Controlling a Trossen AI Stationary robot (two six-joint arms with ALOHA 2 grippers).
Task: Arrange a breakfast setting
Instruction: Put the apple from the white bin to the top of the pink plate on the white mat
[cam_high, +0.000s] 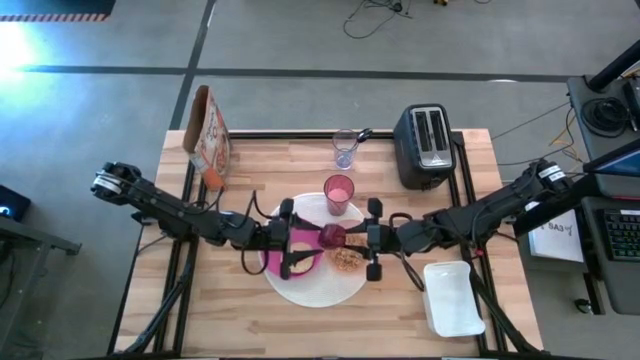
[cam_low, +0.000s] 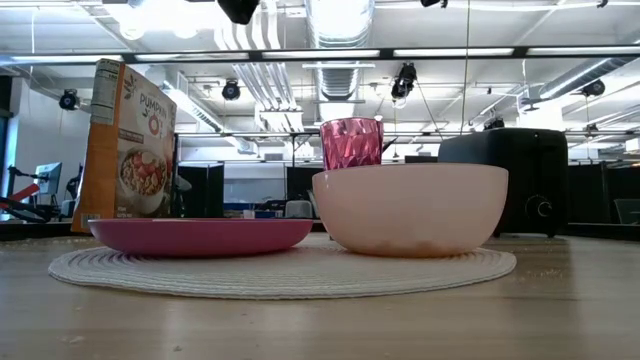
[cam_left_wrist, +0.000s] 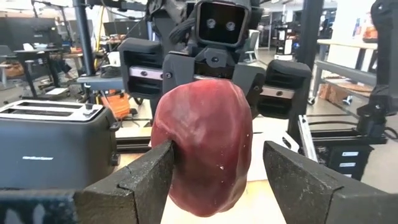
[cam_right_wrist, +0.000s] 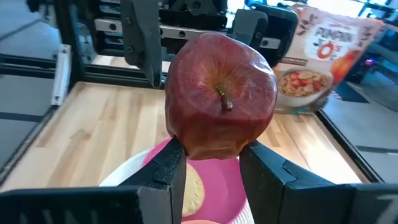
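Observation:
A dark-red fruit (cam_high: 332, 237), an apple, hangs in the air over the large white round plate (cam_high: 320, 290), between my two grippers. My right gripper (cam_right_wrist: 211, 162) is shut on it from the table's right. My left gripper (cam_left_wrist: 217, 174) faces it from the left, open, with a finger on either side of the fruit (cam_left_wrist: 202, 143). On the white plate rest a magenta plate (cam_high: 276, 262) with the bagel on it and a peach bowl (cam_low: 410, 208) with cereal in it. A pink tumbler (cam_high: 339, 193) stands at the plate's far rim. The clear glass (cam_high: 345, 150) holding the spoon stands farther back. My right gripper pinches the fruit's lower part (cam_right_wrist: 211, 146) between its two fingers, coming nearly level from the table's right. The stem faces the right wrist camera. The fruit is lifted clear above the plate. My left gripper has one finger (cam_left_wrist: 152, 171) close against the fruit's side; whether it touches, I cannot tell. The other finger stands apart.
A black toaster (cam_high: 425, 148) stands at the far right. A cereal box (cam_high: 210, 135) stands upright at the far left. A white rectangular tray (cam_high: 452, 298) lies near the front right. Bare wood shows at the near left.

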